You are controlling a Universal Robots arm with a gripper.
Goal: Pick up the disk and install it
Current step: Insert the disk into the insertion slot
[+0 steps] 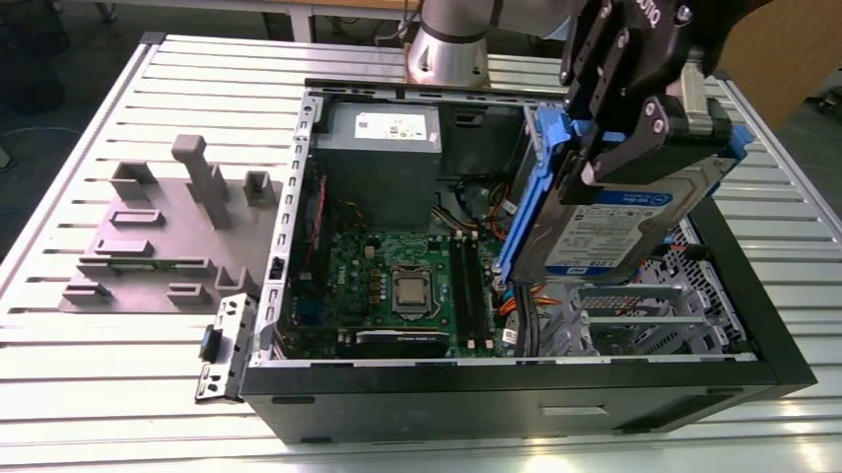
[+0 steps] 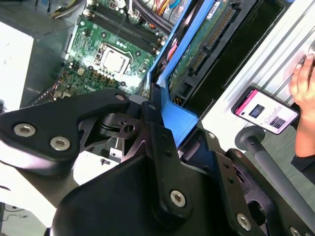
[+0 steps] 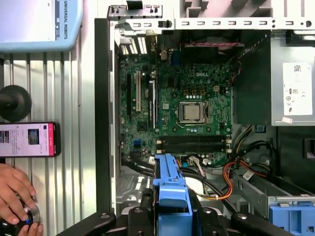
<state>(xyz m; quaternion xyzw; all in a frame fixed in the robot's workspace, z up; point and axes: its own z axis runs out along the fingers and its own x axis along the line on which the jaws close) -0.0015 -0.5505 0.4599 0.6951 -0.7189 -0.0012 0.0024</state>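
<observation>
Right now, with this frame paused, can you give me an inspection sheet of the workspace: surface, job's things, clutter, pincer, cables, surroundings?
Surface: slatted metal table, carrying an open computer case.
Job's things: disk in its blue carrier, held on edge over the case, toward the exterior view's right.
Clutter: grey fixture plate on the table at the exterior view's left; a blue bracket inside the case.
Grippers: pincer shut on the disk.
Cables: orange and black wires beside the motherboard.
Surroundings: a phone lies on the table beside the case, a person's hand next to it.
</observation>
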